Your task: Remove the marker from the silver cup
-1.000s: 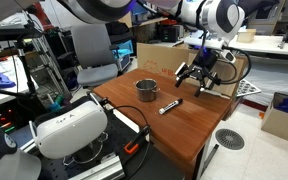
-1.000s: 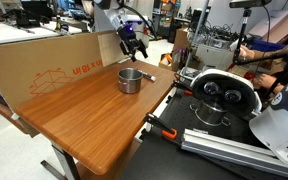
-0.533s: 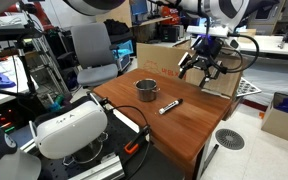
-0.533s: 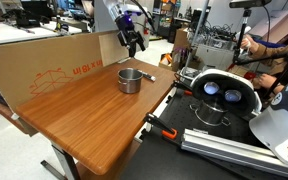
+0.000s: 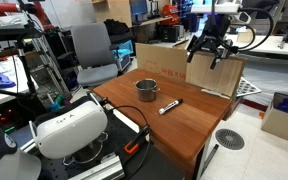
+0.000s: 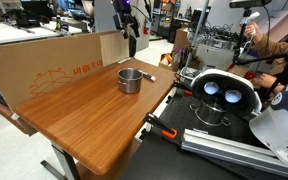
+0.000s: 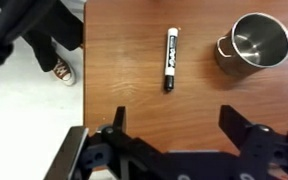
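Observation:
The marker (image 7: 170,59), white barrel with one dark end, lies flat on the wooden table, outside the cup; it also shows in both exterior views (image 5: 169,106) (image 6: 149,77). The silver cup (image 7: 254,42) stands upright and empty beside it, also seen in both exterior views (image 5: 146,90) (image 6: 130,80). My gripper (image 7: 177,122) is open and empty, raised high above the table's far side (image 5: 210,52) (image 6: 128,22), well clear of marker and cup.
The wooden table (image 5: 184,125) has a cardboard box (image 5: 179,66) along its far edge. A white headset device (image 5: 69,128) and cables sit beside the table. An office chair (image 5: 92,55) stands behind. A person's shoe (image 7: 64,72) is on the floor by the table edge.
My gripper has risen steadily upward from near the tabletop, staying open and empty. The marker and cup have not moved.

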Available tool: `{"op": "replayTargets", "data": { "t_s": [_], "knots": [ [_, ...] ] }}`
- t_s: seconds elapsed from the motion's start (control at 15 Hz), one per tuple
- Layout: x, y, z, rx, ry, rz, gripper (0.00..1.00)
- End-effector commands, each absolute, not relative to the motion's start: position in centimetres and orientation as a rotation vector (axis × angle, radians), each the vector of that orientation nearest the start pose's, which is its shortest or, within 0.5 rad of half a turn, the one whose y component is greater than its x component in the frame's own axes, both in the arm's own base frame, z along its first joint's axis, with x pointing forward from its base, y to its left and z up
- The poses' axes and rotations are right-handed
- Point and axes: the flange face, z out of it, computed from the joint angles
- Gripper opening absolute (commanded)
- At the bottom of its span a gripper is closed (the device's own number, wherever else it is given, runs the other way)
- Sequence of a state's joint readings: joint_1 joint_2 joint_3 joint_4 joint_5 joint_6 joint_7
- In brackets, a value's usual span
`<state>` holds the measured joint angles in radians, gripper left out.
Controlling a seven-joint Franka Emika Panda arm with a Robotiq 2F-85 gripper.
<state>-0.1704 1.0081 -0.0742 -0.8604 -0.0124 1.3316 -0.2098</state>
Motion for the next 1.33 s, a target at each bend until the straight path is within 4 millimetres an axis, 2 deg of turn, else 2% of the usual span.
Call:
{"op": "replayTargets", "data": {
  "t_s": [0.0,0.53,0.87,0.93,1.07,1.27],
  "knots": [
    [69.2,-15.0,28.5,-3.016,-0.027,0.764,1.00],
    [65.4,-11.3,32.1,-3.071,-0.090,0.628,1.00],
    [61.2,-9.7,32.4,-3.068,-0.106,0.600,1.00],
    [63.2,-10.2,32.2,-3.035,-0.089,0.654,1.00],
    [61.9,-10.0,32.0,-3.035,-0.091,0.646,1.00],
    [61.6,-9.9,32.1,-3.040,-0.092,0.628,1.00]
  ]
}}
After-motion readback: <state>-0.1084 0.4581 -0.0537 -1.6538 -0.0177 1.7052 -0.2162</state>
